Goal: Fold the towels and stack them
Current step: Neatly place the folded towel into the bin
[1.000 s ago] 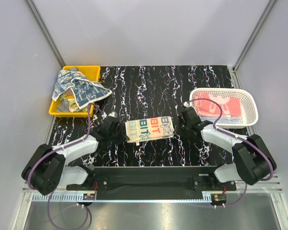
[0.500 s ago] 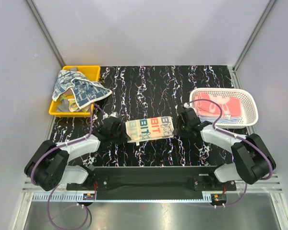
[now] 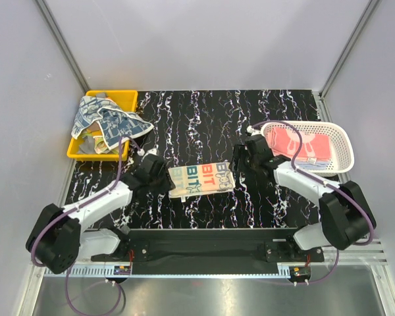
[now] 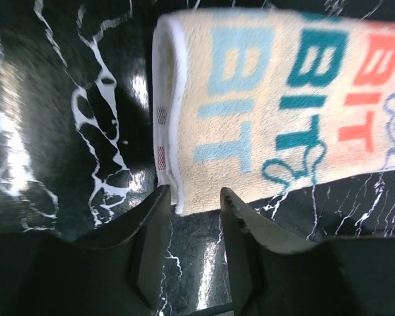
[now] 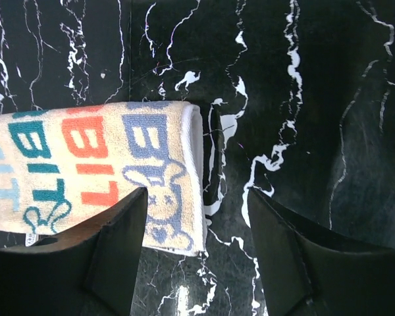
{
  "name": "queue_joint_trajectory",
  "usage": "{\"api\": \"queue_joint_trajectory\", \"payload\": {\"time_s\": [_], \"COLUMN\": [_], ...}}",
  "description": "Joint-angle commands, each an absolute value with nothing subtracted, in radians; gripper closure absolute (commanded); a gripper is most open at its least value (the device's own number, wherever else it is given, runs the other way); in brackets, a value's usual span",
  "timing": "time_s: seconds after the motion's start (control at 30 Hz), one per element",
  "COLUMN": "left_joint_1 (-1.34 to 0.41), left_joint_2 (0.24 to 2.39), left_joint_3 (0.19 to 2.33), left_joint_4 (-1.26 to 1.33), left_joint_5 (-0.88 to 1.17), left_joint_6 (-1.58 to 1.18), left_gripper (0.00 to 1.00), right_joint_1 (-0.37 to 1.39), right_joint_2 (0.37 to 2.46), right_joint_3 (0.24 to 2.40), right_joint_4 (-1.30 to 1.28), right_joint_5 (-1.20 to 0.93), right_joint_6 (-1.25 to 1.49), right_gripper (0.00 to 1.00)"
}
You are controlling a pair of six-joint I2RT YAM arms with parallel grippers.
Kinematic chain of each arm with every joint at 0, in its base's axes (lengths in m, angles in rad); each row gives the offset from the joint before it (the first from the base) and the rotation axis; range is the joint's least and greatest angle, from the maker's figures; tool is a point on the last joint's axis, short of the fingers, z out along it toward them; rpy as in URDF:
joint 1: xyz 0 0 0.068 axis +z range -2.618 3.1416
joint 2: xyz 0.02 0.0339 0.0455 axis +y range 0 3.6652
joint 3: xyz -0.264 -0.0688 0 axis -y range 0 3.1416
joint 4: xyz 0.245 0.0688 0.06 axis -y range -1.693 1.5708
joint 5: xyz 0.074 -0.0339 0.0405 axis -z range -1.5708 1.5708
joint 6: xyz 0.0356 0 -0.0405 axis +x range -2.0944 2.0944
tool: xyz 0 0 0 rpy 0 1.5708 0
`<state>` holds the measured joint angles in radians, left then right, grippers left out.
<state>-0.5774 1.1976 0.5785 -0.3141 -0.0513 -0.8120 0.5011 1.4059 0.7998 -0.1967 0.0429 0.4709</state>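
On a black marbled table (image 3: pixel 204 112), seen from above, one folded beige towel (image 3: pixel 201 178) lies flat at the centre. It is printed with repeated "BIT" lettering in blue, teal and orange. Two robot arms reach in from 6 o'clock.

The left gripper (image 4: pixel 194 197) sits at the towel's 9 o'clock end. Its two fingers are slightly parted with the towel's corner just between the tips, not pinched.

The right gripper (image 5: pixel 196 197) sits at the towel's 3 o'clock end. Its two fingers are spread wide, one at the cloth's corner and the other over bare table, and it holds nothing.

One yellow bin (image 3: pixel 123 97) at 10 o'clock holds a loose heap (image 3: pixel 108 122) of blue-patterned towels, too tangled to count. One white basket (image 3: pixel 345 148) at 2 o'clock holds one pink towel (image 3: pixel 289 141) on top, with one pale towel (image 3: pixel 321 160) showing at its near edge.
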Motion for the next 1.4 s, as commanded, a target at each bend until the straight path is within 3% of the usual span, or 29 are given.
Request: {"api": "queue_joint_trajectory", "payload": {"time_s": [0.0,0.2,0.53,0.97,1.07,1.2,1.23,1.3,1.37], "left_joint_1": [-0.580,-0.581,-0.715,-0.761,-0.761,-0.761,-0.762,-0.761,-0.762], "left_joint_2": [1.134,1.152,1.459,1.601,1.601,1.591,1.586,1.559,1.511], "left_joint_3": [0.704,0.807,0.893,0.761,0.743,0.736,0.738,0.742,0.755], "left_joint_4": [-0.435,-0.453,-0.244,-0.103,-0.086,-0.081,-0.083,-0.087,-0.116], "left_joint_5": [-0.153,-0.140,-0.031,-0.044,-0.043,-0.041,-0.041,-0.041,-0.046], "left_joint_6": [-0.749,-0.710,-0.744,-0.811,-0.816,-0.816,-0.816,-0.813,-0.810], "left_gripper": [0.58,0.59,0.65,0.68,0.68,0.69,0.69,0.69,0.69], "right_joint_1": [0.506,0.505,0.508,0.583,0.606,0.638,0.640,0.638,0.638], "right_joint_2": [1.456,1.548,1.626,1.629,1.628,1.620,1.615,1.589,1.571], "right_joint_3": [0.851,0.884,0.855,0.779,0.765,0.778,0.781,0.794,0.810], "right_joint_4": [-0.149,-0.140,-0.072,-0.066,-0.061,-0.112,-0.126,-0.179,-0.242], "right_joint_5": [0.002,-0.055,-0.104,-0.080,-0.074,-0.046,-0.025,-0.008,0.054], "right_joint_6": [0.411,0.388,0.382,0.480,0.503,0.512,0.512,0.515,0.502], "right_gripper": [0.31,0.33,0.33,0.41,0.47,0.69,0.82,0.97,1.00]}}
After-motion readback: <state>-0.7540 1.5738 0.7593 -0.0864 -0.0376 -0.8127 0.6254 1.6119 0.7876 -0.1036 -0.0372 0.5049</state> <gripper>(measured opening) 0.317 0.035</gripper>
